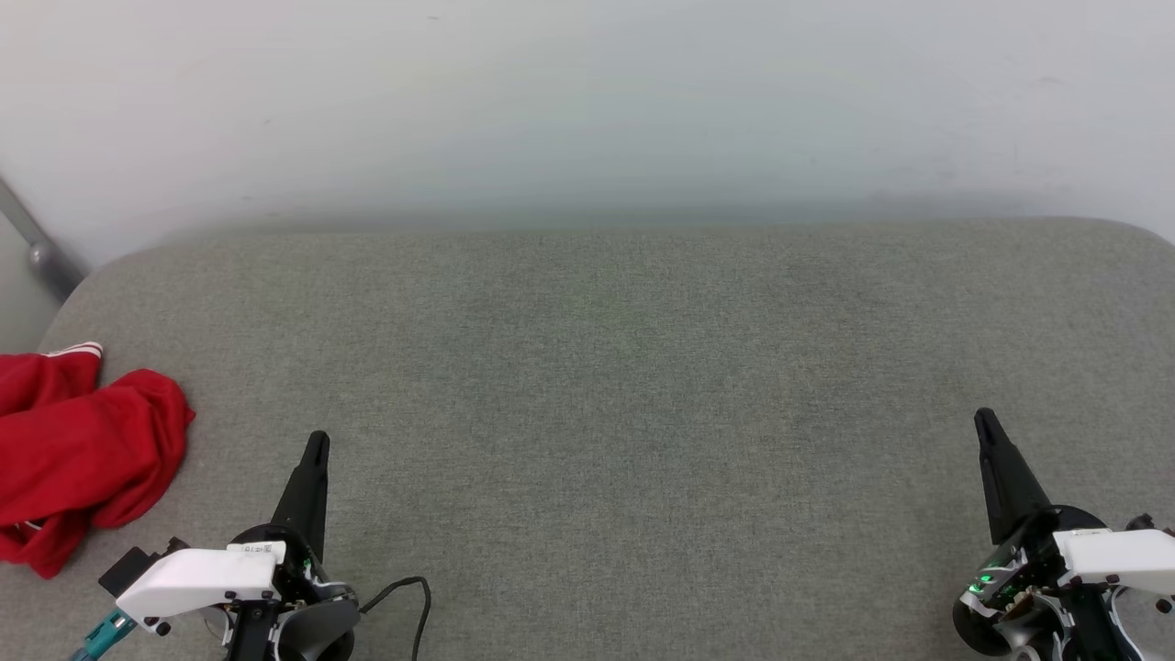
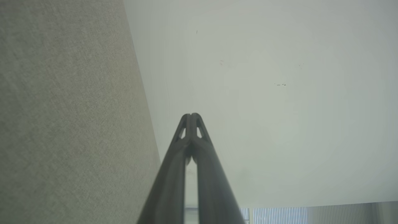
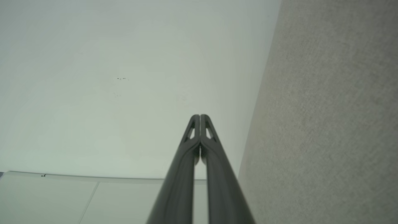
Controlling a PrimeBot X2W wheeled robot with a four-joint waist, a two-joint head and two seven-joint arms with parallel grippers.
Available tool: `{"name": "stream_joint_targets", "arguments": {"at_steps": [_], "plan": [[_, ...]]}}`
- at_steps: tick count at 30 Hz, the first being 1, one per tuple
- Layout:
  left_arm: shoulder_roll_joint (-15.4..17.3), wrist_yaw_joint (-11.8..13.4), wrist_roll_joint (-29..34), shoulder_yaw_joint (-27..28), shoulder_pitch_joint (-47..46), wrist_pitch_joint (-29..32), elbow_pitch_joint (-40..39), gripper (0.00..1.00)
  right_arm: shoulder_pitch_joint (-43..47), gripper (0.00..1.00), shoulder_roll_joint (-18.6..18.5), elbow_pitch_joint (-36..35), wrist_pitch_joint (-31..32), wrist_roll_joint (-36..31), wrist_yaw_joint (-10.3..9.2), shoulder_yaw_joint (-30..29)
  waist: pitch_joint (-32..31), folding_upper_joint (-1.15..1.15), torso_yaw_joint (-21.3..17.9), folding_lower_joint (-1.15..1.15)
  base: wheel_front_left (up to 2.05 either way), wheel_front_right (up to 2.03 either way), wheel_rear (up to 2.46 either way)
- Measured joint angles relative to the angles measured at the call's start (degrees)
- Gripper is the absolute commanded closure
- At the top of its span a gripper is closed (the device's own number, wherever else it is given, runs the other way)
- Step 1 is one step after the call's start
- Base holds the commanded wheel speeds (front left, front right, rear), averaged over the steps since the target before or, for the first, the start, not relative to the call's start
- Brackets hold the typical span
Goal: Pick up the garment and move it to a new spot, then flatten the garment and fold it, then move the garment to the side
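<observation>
Left claw (image 1: 318, 442) and right claw (image 1: 984, 420) closed, garment (image 1: 83, 441) bunched left on grey cushion (image 1: 624, 386)

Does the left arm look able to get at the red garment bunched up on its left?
Probably yes. The garment lies crumpled just left of the left gripper, with only bare grey surface between them. The jaws are shut, so they'd need to open first.

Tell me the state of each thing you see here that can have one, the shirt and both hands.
garment: crumpled in a heap at the left edge of the grey surface, unfolded, not held.
left hand: shut, empty, near the garment but apart from it.
right hand: shut, empty, far from the garment.
</observation>
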Motion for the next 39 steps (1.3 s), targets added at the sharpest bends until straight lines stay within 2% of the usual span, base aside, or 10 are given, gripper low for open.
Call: {"name": "stream_joint_targets", "arguments": {"at_steps": [20, 21, 31, 39], "plan": [[0.0, 0.0, 0.0, 0.0, 0.0, 0.1, 0.0, 1.0, 0.0, 1.0, 0.0, 0.0, 0.0, 0.0, 0.0, 0.0, 0.0, 0.0, 0.0, 0.0, 0.0, 0.0, 0.0], [0.0, 0.0, 0.0, 0.0, 0.1, 0.1, 0.2, 0.0, 0.1, 0.0, 0.0, 0.2, 0.0, 0.0, 0.01, 0.0, 0.0, 0.0, 0.0, 0.0, 0.0, 0.0, 0.0], [-0.3, 0.0, 1.9, -0.5, 2.4, -1.7, 1.5, 0.0, 2.6, 0.0, 0.1, 2.0, -1.7, -2.0, 0.0, 0.0, 0.0, 0.0, 0.0, 0.0, 0.0, 0.0, 0.0], [-0.2, 2.1, 10.7, 0.0, 2.4, -3.8, -1.1, 0.0, 3.2, 0.0, 0.1, -0.8, -3.9, -12.0, 0.0, -0.9, 0.1, 0.0, -0.1, 0.0, 0.0, 0.0, 0.0]]}}
